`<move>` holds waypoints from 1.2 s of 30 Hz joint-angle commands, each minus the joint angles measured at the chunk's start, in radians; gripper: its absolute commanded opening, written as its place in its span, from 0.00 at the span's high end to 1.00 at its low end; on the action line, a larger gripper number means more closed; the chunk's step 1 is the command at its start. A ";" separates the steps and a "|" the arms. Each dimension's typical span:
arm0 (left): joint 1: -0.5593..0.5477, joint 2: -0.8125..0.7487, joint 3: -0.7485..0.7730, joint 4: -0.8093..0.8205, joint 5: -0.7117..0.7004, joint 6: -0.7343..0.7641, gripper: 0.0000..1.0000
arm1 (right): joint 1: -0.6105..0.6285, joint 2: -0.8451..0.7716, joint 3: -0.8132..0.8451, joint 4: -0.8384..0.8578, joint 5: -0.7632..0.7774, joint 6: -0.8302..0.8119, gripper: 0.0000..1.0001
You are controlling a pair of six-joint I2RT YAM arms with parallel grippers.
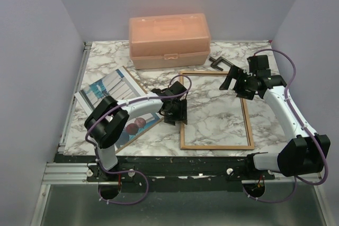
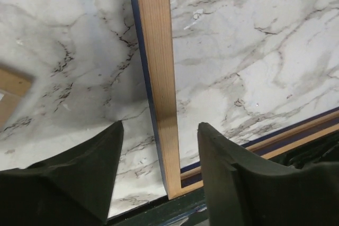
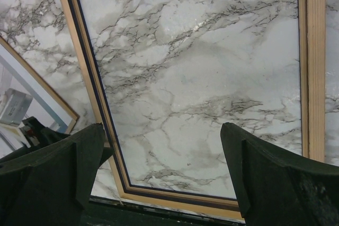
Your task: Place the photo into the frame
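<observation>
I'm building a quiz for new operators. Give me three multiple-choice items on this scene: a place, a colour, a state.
1. Where is the photo? A inside the frame; B left of it; C right of it.
2. Which colour does the frame show upward? A red; B navy; C tan wood.
3. The left pincer is: A open astride a frame rail; B shut on the photo; C out of view.
Answers: B, the photo lies left of the frame; C, the top view shows tan rails; A, its fingers stand apart either side of the rail.
</observation>
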 commanded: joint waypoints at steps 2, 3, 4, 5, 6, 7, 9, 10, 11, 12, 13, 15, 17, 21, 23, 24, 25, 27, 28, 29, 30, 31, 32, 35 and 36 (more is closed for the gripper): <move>-0.003 -0.171 -0.042 0.022 -0.096 0.044 0.33 | -0.003 -0.011 -0.022 0.027 -0.052 -0.009 0.00; -0.003 -0.197 -0.050 0.032 -0.103 0.048 0.31 | -0.003 -0.009 -0.024 0.028 -0.055 -0.009 0.00; -0.002 -0.229 -0.062 0.047 -0.106 0.053 0.30 | -0.003 -0.008 -0.027 0.029 -0.059 -0.008 0.00; -0.002 -0.256 -0.074 0.064 -0.108 0.057 0.28 | -0.004 -0.006 -0.029 0.030 -0.069 -0.011 0.00; -0.001 -0.292 -0.090 0.083 -0.113 0.059 0.24 | -0.004 -0.006 -0.032 0.032 -0.078 -0.012 0.00; 0.000 -0.321 -0.106 0.108 -0.118 0.061 0.23 | -0.002 -0.002 -0.036 0.033 -0.089 -0.013 0.00; 0.000 -0.398 -0.147 0.160 -0.127 0.070 0.18 | -0.003 0.003 -0.047 0.040 -0.111 -0.014 0.00; 0.002 -0.431 -0.169 0.181 -0.130 0.074 0.18 | -0.003 0.004 -0.054 0.045 -0.121 -0.013 0.00; 0.004 -0.473 -0.190 0.202 -0.137 0.077 0.17 | -0.002 0.008 -0.061 0.050 -0.133 -0.012 0.00; 0.005 -0.507 -0.207 0.215 -0.145 0.080 0.15 | -0.002 0.014 -0.069 0.056 -0.142 -0.010 0.00; 0.007 -0.549 -0.229 0.233 -0.156 0.080 0.15 | -0.002 0.020 -0.075 0.058 -0.155 -0.011 0.00; 0.013 -0.630 -0.268 0.264 -0.172 0.084 0.14 | -0.002 0.031 -0.092 0.069 -0.185 -0.007 0.00; 0.018 -0.717 -0.307 0.288 -0.213 0.081 0.12 | 0.000 0.039 -0.117 0.092 -0.217 0.002 0.00; 0.025 -0.914 -0.392 0.363 -0.288 0.092 0.11 | 0.019 0.052 -0.153 0.136 -0.260 0.022 0.00; 0.026 -1.012 -0.422 0.389 -0.323 0.096 0.11 | 0.041 0.064 -0.163 0.155 -0.263 0.037 0.00; 0.027 -1.062 -0.437 0.401 -0.342 0.100 0.11 | 0.051 0.069 -0.165 0.164 -0.265 0.044 0.00; 0.027 -1.103 -0.448 0.407 -0.360 0.099 0.10 | 0.066 0.077 -0.165 0.173 -0.266 0.052 0.00; 0.028 -1.187 -0.463 0.404 -0.406 0.098 0.07 | 0.097 0.093 -0.163 0.191 -0.263 0.067 0.00; 0.029 -1.228 -0.471 0.399 -0.425 0.098 0.05 | 0.116 0.102 -0.162 0.199 -0.258 0.074 0.00; 0.029 -1.263 -0.476 0.391 -0.450 0.096 0.04 | 0.133 0.112 -0.159 0.207 -0.254 0.083 0.00; 0.029 -1.306 -0.483 0.383 -0.473 0.092 0.02 | 0.157 0.122 -0.158 0.216 -0.249 0.092 0.00; 0.029 -1.345 -0.488 0.375 -0.497 0.089 0.02 | 0.175 0.131 -0.154 0.225 -0.246 0.101 0.00; 0.029 -1.377 -0.496 0.374 -0.512 0.089 0.01 | 0.200 0.144 -0.152 0.234 -0.240 0.109 0.00; 0.029 -1.468 -0.514 0.365 -0.555 0.089 0.02 | 0.264 0.174 -0.144 0.266 -0.232 0.136 0.00; 0.029 -1.486 -0.517 0.358 -0.569 0.090 0.02 | 0.286 0.187 -0.142 0.281 -0.231 0.143 0.00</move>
